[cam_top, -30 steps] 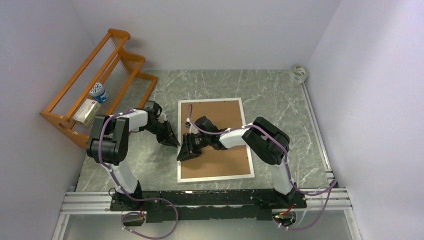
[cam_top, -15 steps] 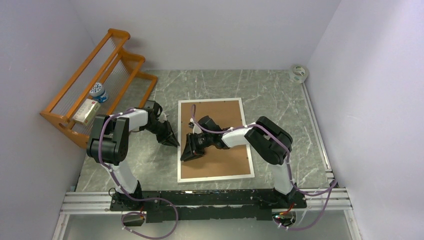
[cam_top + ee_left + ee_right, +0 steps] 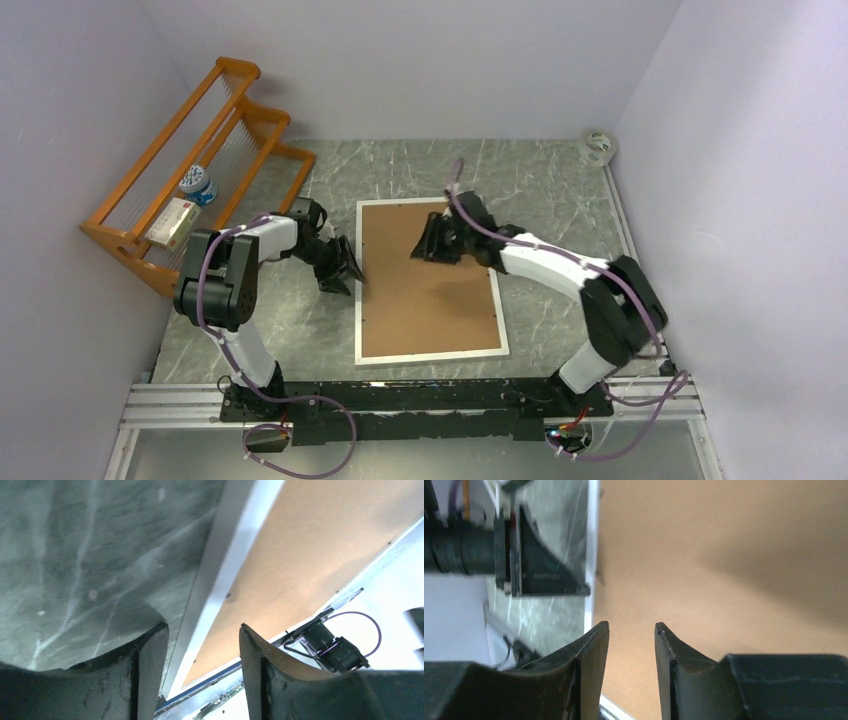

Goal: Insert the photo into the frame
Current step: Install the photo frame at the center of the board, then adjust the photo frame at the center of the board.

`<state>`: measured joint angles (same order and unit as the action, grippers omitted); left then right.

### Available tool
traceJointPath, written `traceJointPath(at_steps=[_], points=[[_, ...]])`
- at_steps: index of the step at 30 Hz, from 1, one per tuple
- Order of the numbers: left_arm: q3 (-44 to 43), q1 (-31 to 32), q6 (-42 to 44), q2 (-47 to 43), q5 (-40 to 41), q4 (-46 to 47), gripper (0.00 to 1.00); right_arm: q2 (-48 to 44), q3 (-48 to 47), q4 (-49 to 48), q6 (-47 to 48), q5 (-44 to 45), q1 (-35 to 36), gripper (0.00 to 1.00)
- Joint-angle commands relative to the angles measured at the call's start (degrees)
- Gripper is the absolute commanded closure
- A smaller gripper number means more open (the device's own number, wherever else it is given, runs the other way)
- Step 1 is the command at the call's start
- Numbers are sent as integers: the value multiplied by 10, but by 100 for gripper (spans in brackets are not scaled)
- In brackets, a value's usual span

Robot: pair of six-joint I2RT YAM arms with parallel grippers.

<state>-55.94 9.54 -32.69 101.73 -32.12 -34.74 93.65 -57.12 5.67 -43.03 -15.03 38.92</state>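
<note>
a: where is the frame found?
b: the frame (image 3: 430, 300) is laid flat on the table (image 3: 560, 190), face down. its brown hardboard back is turned up, with the white rim all around.
a: what is seen of the left tool?
b: the left tool (image 3: 347, 277) is lowered at the frame's left edge. in the left wrist view its jaws are seen parted fairly wide, with the white rim running beneath the gap. nothing is gripped.
a: and the right tool?
b: the right tool (image 3: 424, 250) is held over the upper half of the brown back. its jaws are parted narrowly, and only bare board is seen through the gap. the board is not touched.
a: what else is noted?
b: an orange rack (image 3: 190, 160) is stood by the left wall, with a small box (image 3: 170, 222) and a round jar (image 3: 198, 184) on it. a roll of tape (image 3: 598, 146) is placed at the table's far right corner.
</note>
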Motion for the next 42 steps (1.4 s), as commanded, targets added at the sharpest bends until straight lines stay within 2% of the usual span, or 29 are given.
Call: traceJointPath(at_steps=[1,7,11,15,19,24,33,39,42], points=[[-35,2,14,-10,14,28,37,-87,14,103,18,145,-66,53],[-87,1,19,36,15,19,35,-121,26,188,23,232,-159,29],[-127,0,15,67,30,17,31,-113,41,196,23,215,-195,23],[-156,0,-13,91,70,13,28,-81,42,206,24,192,-209,22],[-172,0,-29,113,68,23,28,-48,44,196,37,155,-211,22],[-197,0,-21,146,30,33,30,-11,43,181,43,105,-216,22],[-276,4,-3,213,-53,62,34,-8,70,137,46,-3,-216,25],[-372,7,13,277,-69,78,34,-28,127,59,36,-105,-216,26],[-422,15,24,310,-44,85,33,-38,157,3,35,-174,-214,26]])
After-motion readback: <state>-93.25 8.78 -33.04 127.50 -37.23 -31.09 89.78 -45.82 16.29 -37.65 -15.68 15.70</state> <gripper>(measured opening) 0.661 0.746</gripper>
